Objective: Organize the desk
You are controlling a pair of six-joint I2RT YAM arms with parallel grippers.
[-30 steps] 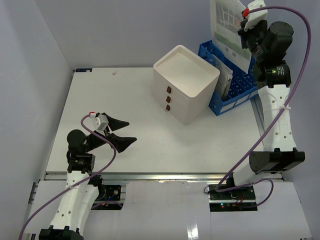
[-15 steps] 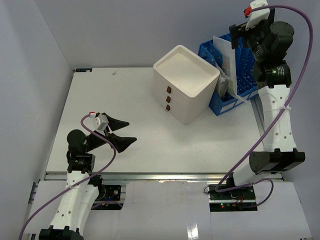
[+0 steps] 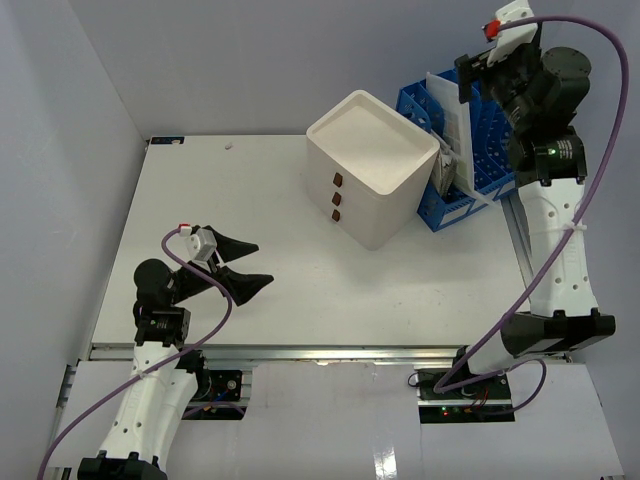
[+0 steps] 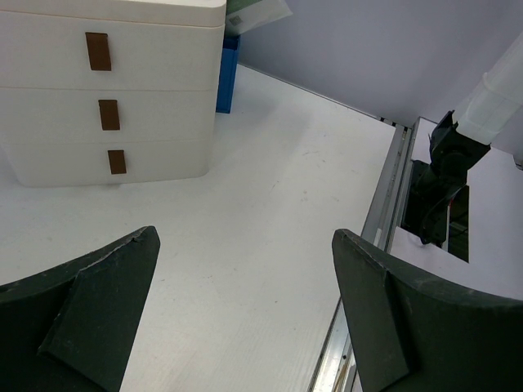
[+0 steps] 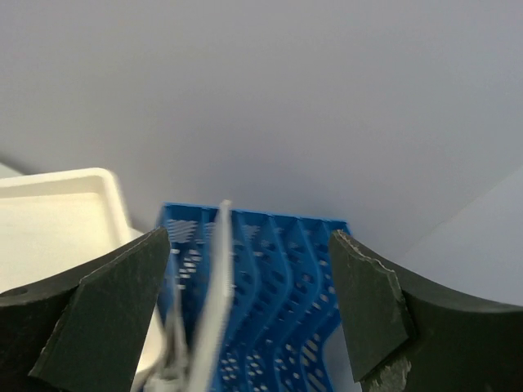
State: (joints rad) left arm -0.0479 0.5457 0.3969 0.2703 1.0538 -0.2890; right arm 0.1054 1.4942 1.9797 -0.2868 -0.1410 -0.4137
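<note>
Seen from above, the desk (image 3: 250, 190) spreads white and wide across the middle of the view, with a metal rail (image 3: 300, 352) along its near edge, just ahead of the two arm bases. The left gripper (image 3: 247, 265) hangs low over the desk's near left part, its jaws spread wide apart and holding nothing. A white three-drawer box (image 3: 372, 165) stands on the far right part of the desk, and a blue file rack (image 3: 485, 150) sits just beside it on its right, with a white sheet (image 3: 452, 115) standing upright in the slots. The right gripper (image 3: 482, 78) is raised above the rack, over the top edge of that sheet. From the left wrist, the left gripper (image 4: 245, 237) shows its two dark fingers (image 4: 98, 310) far apart over bare desk (image 4: 270, 188); the drawer box (image 4: 106, 98) faces the camera with three brown pulls, a corner of the rack (image 4: 228, 73) shows behind it, and the rail (image 4: 384, 204) runs down the right. From the right wrist, the right gripper (image 5: 249, 237) has its jaws well apart above the rack (image 5: 286, 269); the sheet (image 5: 214, 286), blurred, stands edge-on between the fingers and touches neither, and the drawer box (image 5: 57, 220) lies at the left.
</note>
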